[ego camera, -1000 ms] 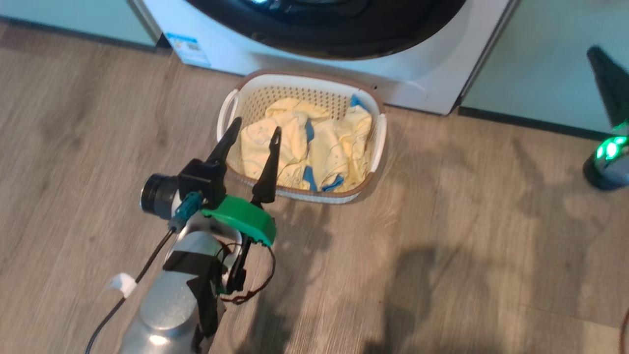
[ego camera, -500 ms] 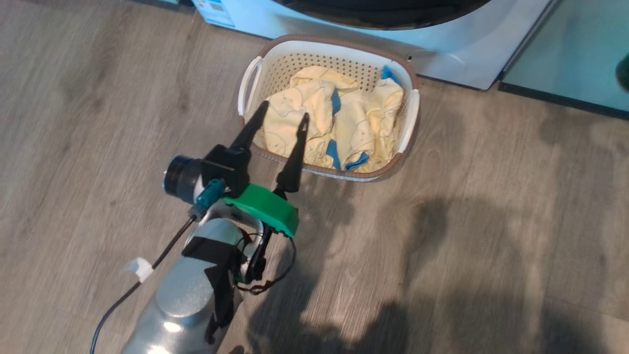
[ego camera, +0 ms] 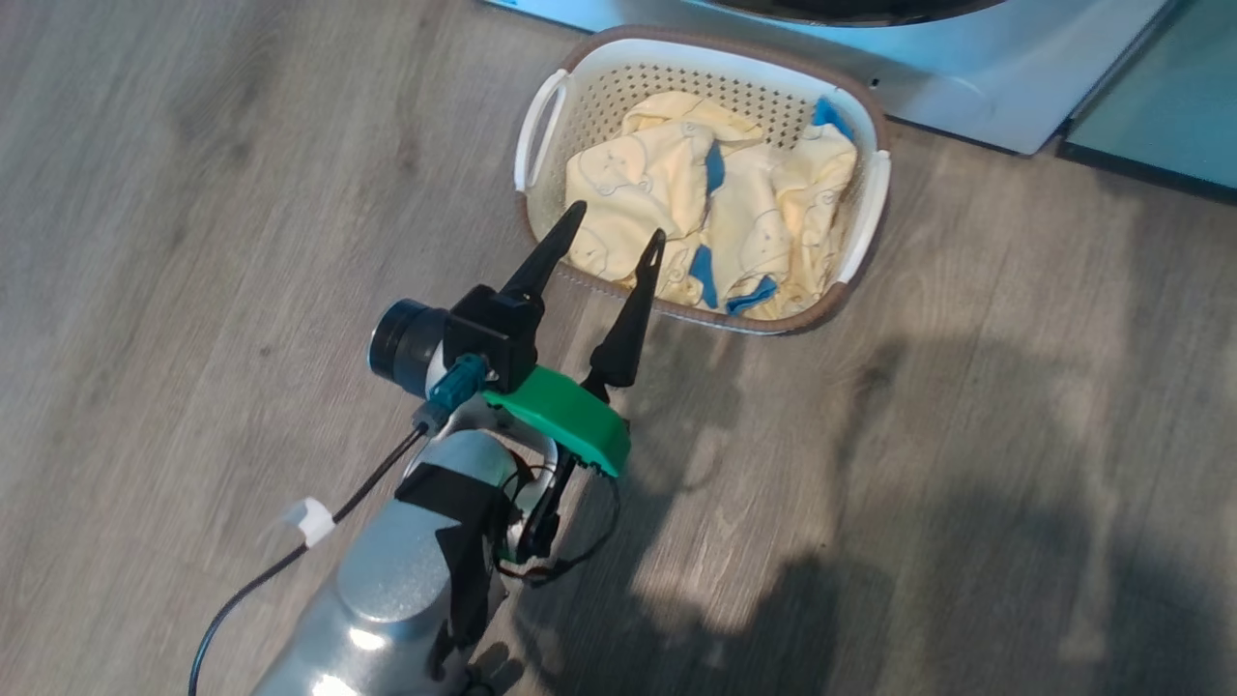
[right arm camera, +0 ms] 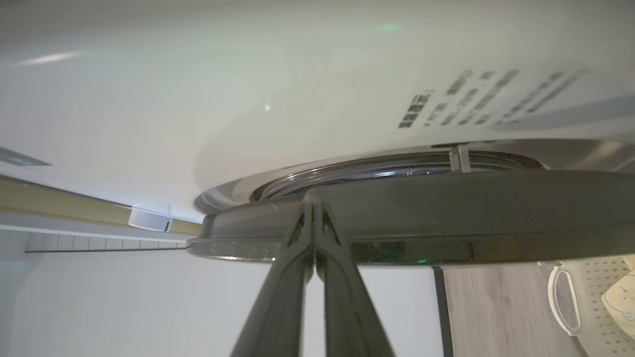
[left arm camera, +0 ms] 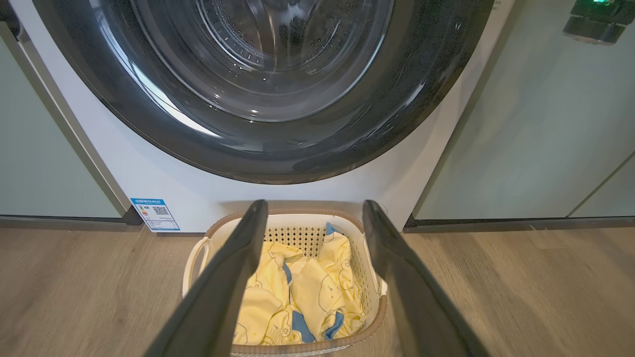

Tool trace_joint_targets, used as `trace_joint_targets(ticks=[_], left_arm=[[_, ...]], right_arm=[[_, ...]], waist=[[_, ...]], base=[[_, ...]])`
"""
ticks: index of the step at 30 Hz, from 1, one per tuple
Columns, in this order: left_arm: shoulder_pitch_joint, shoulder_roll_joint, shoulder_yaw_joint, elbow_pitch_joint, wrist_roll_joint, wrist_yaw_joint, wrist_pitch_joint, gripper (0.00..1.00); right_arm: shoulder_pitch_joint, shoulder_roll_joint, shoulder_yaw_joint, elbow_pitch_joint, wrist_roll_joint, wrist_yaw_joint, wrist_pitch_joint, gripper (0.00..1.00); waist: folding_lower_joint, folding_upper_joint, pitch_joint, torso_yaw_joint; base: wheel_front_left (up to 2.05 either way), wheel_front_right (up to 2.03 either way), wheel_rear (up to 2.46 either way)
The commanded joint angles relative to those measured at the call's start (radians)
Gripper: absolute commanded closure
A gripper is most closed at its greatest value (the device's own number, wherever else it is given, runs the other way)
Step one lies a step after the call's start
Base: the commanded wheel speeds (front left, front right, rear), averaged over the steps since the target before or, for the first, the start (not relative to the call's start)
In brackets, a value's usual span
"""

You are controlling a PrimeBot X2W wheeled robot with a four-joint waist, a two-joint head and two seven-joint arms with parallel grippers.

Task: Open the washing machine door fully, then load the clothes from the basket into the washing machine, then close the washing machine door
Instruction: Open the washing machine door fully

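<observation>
The cream basket (ego camera: 541, 126) stands on the floor before the white washing machine (ego camera: 966, 87), with pale yellow, blue-trimmed clothes (ego camera: 667, 184) heaped in it. My left gripper (ego camera: 614, 224) hovers open over the basket's near left rim, nothing between its fingers. Through those fingers, the left wrist view shows my left gripper (left arm camera: 315, 204), the basket (left arm camera: 194, 258), the clothes (left arm camera: 317, 292) and the washing machine door (left arm camera: 347, 144), black-rimmed with a glass bowl. My right gripper (right arm camera: 312, 206) is shut, its tips against the door's dark rim (right arm camera: 471, 218), seen edge-on. Whether the door is ajar I cannot tell.
Pale green cabinets (left arm camera: 536, 129) flank the machine on both sides. A blue sticker (left arm camera: 155, 214) sits low on the machine's front. Wood-look floor (ego camera: 918, 435) spreads around the basket. My right arm's housing (left arm camera: 593, 27) with a green light shows at the upper right of the left wrist view.
The head camera has swung down and left, so the basket sits higher and further right in its picture and my right gripper has left it. My left gripper stays open by the basket.
</observation>
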Motion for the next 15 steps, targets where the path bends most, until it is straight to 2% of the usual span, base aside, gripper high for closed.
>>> trace_joint_targets(ticks=[1,15], left_arm=[[-0.027,0.017,0.017,-0.036,-0.015,0.009,-0.006,0.0],[-0.045,0.017,-0.038,-0.056,-0.056,0.034,-0.006,0.0]], right_arm=[[-0.067,0.02,0.01,-0.007,-0.01,-0.003,-0.009,1.0],[-0.243,0.032,0.046,0.194,-0.059,-0.003,-0.046,1.0]], waist=[[-0.0001,0.0,0.009,0.011],[-0.0001,0.0,0.05,0.051]], base=[[0.0,0.0,0.0],[0.0,0.0,0.0]])
